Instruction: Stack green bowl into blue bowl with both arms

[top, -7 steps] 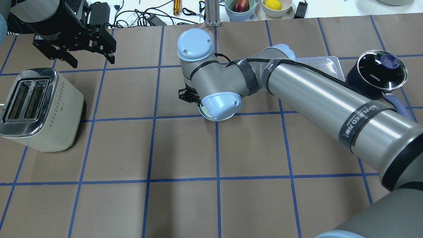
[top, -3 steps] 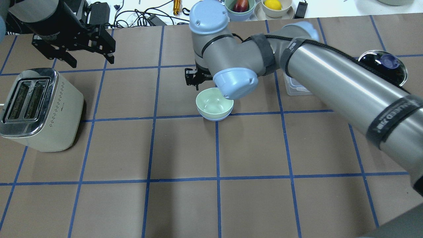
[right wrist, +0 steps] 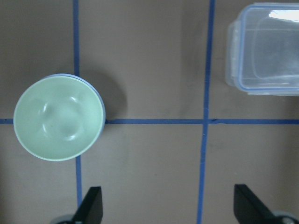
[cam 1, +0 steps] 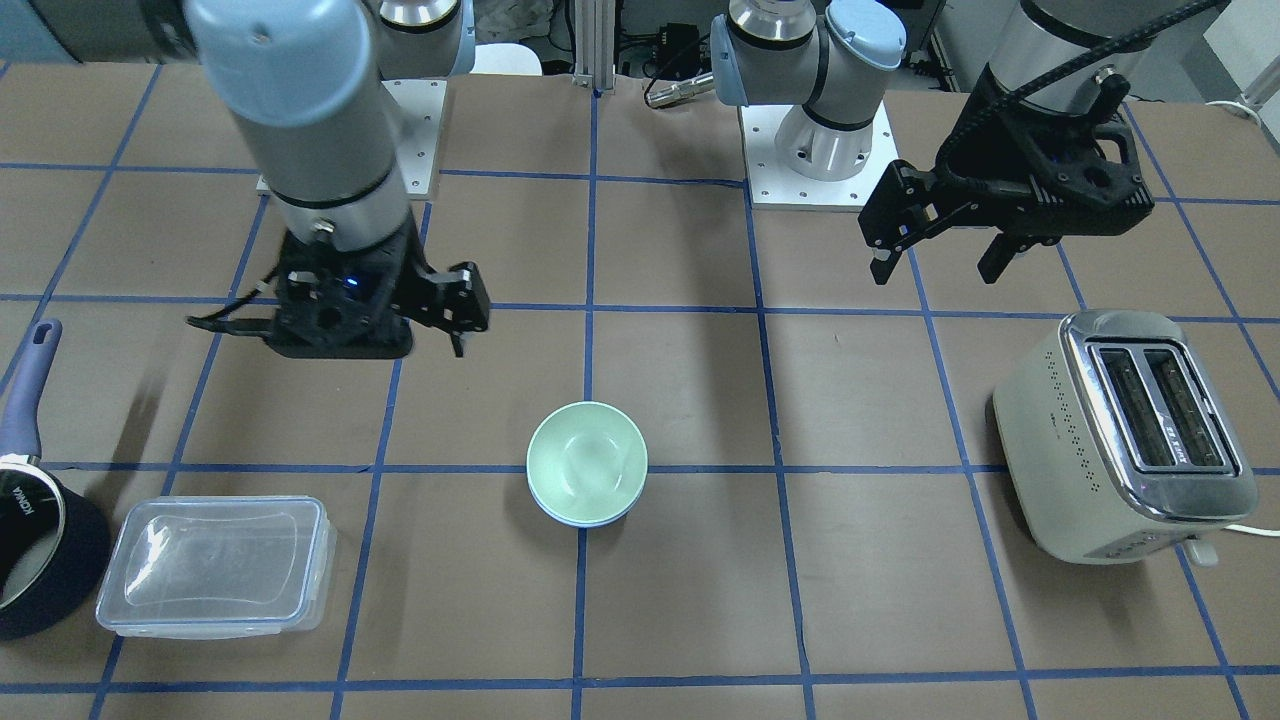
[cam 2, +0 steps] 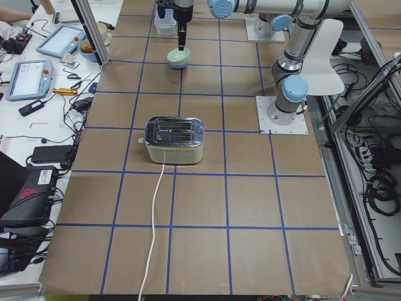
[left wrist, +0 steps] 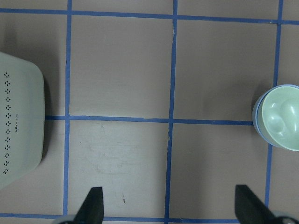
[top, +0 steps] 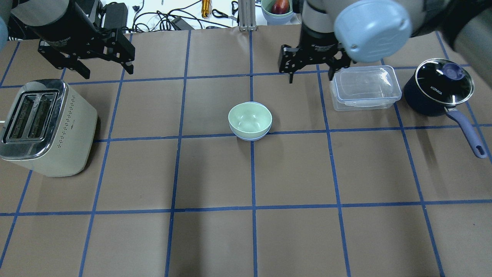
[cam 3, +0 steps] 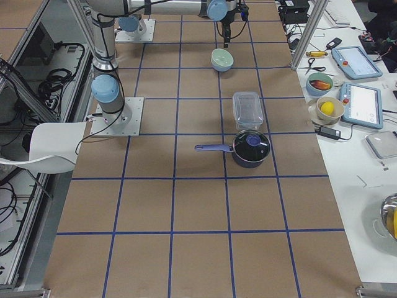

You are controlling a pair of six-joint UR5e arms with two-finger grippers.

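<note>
**Green bowl sits in the blue one, both pincers empty**

The table point(top: 215, 173) is covered in brown paper marked into squares by blue tape. The right arm point(top: 373, 30) hangs over its far right part and the left arm point(top: 50, 15) over the far left corner.

A cream two-slot toaster point(top: 46, 127) stands at the left; its small print is too fine to read. At the far right is a dark navy saucepan point(top: 438, 90) with "KONKA" on its glass lid. Just left of it is a clear lidded container point(top: 365, 88).

Near the middle, the green bowl point(top: 249, 117) is nested in the blue bowl point(top: 250, 139), of which only a thin rim shows.

The right gripper point(top: 310, 77) is spread wide and empty, beyond the bowls, beside the container. The left gripper point(top: 107, 71) is equally wide and empty, beyond the toaster.
</note>
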